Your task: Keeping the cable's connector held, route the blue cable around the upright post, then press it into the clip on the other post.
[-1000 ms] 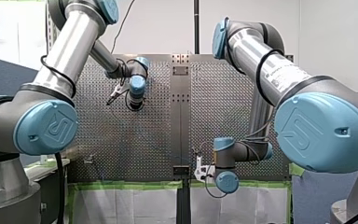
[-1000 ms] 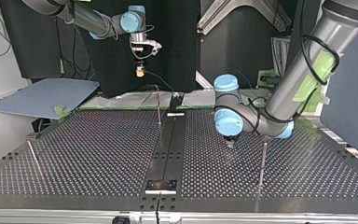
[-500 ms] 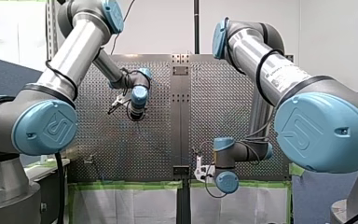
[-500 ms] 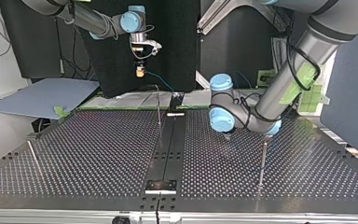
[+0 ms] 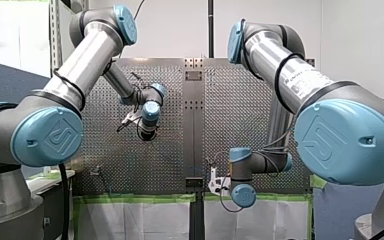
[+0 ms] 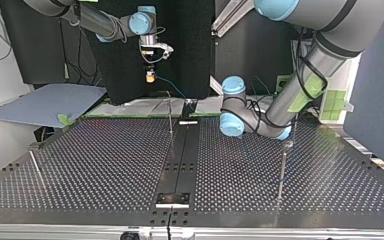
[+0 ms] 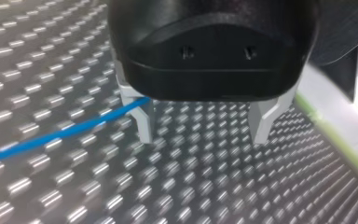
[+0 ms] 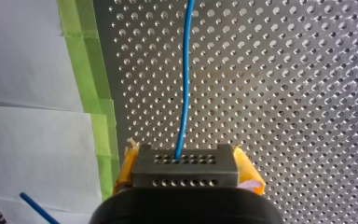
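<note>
Entry: two-arm cable routing, early stage. Step in hand, as judged: connector secured, the cable's free run not yet taken up, no post rounded, no clip reached.

Holding side: the right gripper (image 8: 185,161) was clenched on the connector (image 8: 185,171), a grey block seated between its yellow pads (image 8: 249,172). In the top view it hung high over the table's far edge.

Task's thing: the blue cable (image 8: 185,79) left the connector's face and ran straight ahead of that gripper over the perforated table (image 8: 284,93), alongside the green tape (image 8: 98,102) at its border.

Working side: the left gripper (image 7: 203,133) was released, its metal fingers (image 7: 143,122) spread wide with nothing between them, low over the table. The cable came in from one side and crossed the near face of one finger, reaching its inner edge under the gripper body. Contact could not be told.

Fixtures: an upright post (image 6: 170,117) stood by the table's middle strip and a second post (image 6: 281,170) well apart from it. The clip was too small to identify.

Next move, as judged: shift the left gripper sideways until the cable sits between its fingers, close loosely enough to let it slide, then lead it round the post
</note>
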You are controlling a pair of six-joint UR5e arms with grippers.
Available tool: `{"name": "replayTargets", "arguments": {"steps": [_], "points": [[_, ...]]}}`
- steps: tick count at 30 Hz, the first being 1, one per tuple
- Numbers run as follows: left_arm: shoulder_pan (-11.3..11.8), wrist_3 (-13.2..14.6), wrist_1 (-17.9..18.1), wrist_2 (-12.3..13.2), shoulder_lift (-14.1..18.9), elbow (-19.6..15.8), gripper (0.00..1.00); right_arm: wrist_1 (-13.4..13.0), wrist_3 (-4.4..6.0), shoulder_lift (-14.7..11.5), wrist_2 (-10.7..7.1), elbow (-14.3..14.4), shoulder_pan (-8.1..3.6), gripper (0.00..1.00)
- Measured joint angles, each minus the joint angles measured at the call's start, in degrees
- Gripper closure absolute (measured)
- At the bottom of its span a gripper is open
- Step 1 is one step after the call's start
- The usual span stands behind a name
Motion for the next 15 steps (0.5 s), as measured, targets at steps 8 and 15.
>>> {"name": "replayTargets", "arguments": {"steps": [8,15], "points": [[-1.22,-0.32,-0.49,-0.36,-2.00,0.00,0.00,0.00,0.07,-0.01,-0.04,0.01,0.00,1.00],[-2.45,-2.15,0.79,-0.04,-2.55,0.00,0.00,0.00,0.32,0.02,-0.08,0.01,0.01,1.00]]}}
